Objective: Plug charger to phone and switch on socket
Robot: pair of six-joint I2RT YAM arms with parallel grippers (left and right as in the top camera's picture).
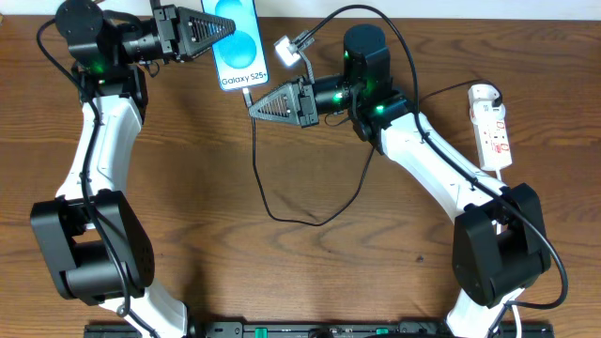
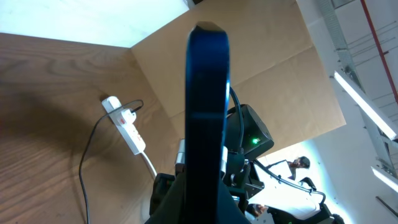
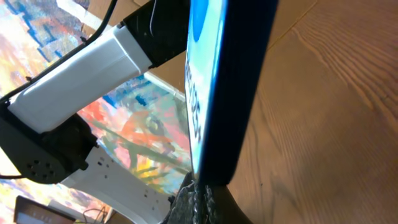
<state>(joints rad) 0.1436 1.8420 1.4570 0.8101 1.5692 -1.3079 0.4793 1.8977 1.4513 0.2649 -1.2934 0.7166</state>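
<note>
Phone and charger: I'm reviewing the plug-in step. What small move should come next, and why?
Probably the right gripper should ease the thin black cable's plug tip straight into the bottom edge of the blue-screened smartphone, which the left gripper holds lifted. The tip sits right at that edge, but whether it is seated cannot be told.

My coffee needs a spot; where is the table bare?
The table is bare between the left arm and the black cable loop, and below that loop toward the front edge. It is crowded at the top middle, where the left gripper and right gripper meet at the phone, and around the power strip.
</note>
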